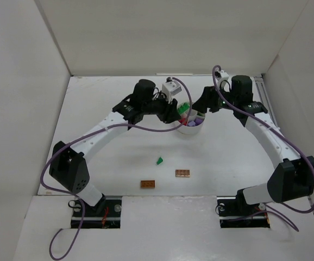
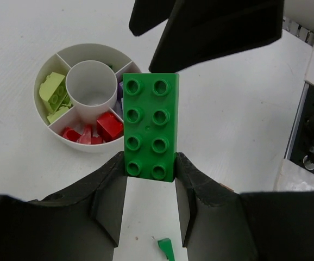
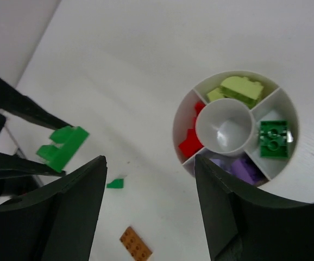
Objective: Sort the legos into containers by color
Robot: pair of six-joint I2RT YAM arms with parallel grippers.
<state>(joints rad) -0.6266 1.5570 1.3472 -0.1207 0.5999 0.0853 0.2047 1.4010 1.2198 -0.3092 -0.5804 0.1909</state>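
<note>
Lego in play is a green brick (image 2: 150, 126), eight studs in two rows, clamped by its near short end between the fingers of the left gripper (image 2: 150, 173). Its long axis runs straight out ahead of the fingers, studs facing the wrist camera. It hangs above the worktop (image 1: 119, 147), toward the far edge and about midway across, just beside the left rim of the dish (image 1: 189, 130).

In the dish, the central well (image 2: 92, 84) is bare. The yellow-green pieces (image 2: 54, 89) and red pieces (image 2: 105, 126) fill the wedges on the side nearer the held brick. The purple pieces (image 3: 244, 168) and the green wedge (image 3: 275, 138), with one small green brick in it, lie on the far side. So the target is across the well from the left fingers, and in the left wrist view the central cup hides most of its brick.

The right arm is the one to finish this, once it has the brick. My guess is that it must carry the brick over the well and lower it end-on, because the brick looks long for that wedge.

The right gripper (image 3: 149, 159) hovers spread wide and empty near the right side of the dish. Loose on the worktop are a small green scrap (image 1: 159, 161) around the middle, and two orange-brown bricks (image 1: 148, 184) nearer the near edge.
</note>
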